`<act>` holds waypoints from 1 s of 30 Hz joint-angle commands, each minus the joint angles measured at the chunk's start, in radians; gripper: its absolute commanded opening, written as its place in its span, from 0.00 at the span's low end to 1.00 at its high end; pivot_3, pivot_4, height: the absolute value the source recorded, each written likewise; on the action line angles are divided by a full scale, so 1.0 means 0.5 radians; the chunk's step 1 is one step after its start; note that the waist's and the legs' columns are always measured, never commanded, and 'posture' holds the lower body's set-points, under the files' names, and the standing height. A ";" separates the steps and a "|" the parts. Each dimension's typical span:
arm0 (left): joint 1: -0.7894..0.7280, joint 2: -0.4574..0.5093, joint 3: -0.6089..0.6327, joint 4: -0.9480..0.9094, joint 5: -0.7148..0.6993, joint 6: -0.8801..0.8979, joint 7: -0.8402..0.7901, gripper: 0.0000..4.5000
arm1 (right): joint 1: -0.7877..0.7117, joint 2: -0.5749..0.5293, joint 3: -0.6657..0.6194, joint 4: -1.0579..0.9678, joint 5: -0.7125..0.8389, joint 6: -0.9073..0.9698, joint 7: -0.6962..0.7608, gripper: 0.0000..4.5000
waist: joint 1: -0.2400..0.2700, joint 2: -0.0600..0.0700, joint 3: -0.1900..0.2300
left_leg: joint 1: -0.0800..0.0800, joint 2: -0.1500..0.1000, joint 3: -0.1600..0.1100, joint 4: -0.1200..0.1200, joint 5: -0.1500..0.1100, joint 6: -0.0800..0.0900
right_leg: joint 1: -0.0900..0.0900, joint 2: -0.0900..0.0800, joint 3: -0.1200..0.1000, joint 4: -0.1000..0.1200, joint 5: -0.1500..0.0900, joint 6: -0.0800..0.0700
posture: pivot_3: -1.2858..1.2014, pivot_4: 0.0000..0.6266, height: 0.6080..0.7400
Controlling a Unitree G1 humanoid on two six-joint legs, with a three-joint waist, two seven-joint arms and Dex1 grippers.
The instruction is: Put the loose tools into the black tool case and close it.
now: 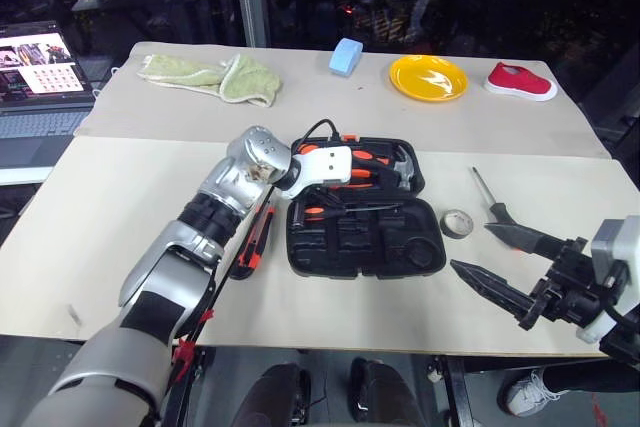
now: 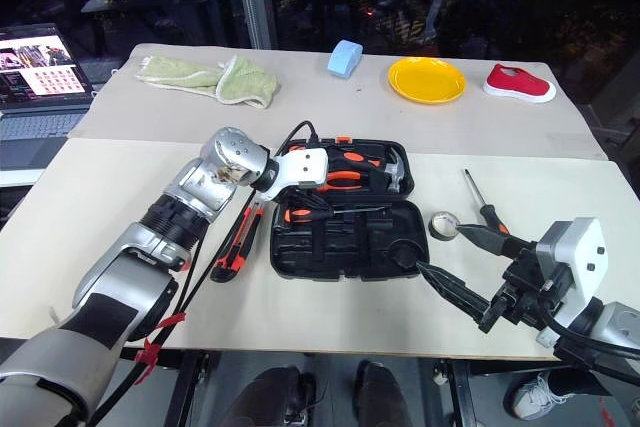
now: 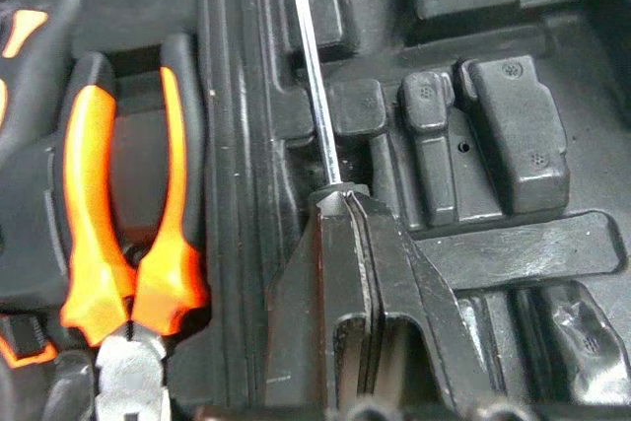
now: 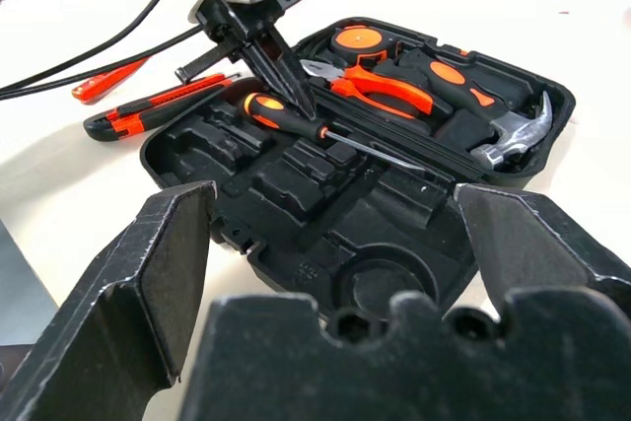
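Note:
The black tool case (image 1: pixel 345 247) lies open in the middle of the table. One orange-and-black screwdriver (image 4: pixel 279 113) lies in it, along the hinge side. My left gripper (image 4: pixel 299 105) is shut, and its tips rest on that screwdriver where the shaft (image 3: pixel 314 96) leaves the handle. An orange-black utility knife (image 1: pixel 255 240) lies on the table left of the case, with a small orange pen-like tool (image 4: pixel 106 82) beyond it. The grey tape roll (image 1: pixel 457 223) and a second screwdriver (image 1: pixel 490 199) lie right of the case. My right gripper (image 1: pixel 470 247) hovers open near the front right, holding nothing.
Orange-handled pliers (image 3: pixel 128 273), a hammer (image 4: pixel 513 135) and a tape measure (image 4: pixel 360 41) sit in the case's far half. At the table's back are a green towel (image 1: pixel 215 77), a blue sponge (image 1: pixel 345 55), a yellow plate (image 1: pixel 428 77) and a red shoe (image 1: pixel 520 82). A laptop (image 1: pixel 35 77) stands far left.

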 commanded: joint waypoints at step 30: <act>0.099 0.407 0.835 -0.954 -1.260 1.115 -0.613 1.00 | 0.284 0.022 -0.446 0.649 -0.483 -0.056 -0.074 1.00 | -0.011 0.012 -0.007 | 0.005 -0.002 0.002 0.002 -0.001 0.000 | 0.003 0.002 0.001 0.001 0.000 0.004 | 0.52 0.24 0.94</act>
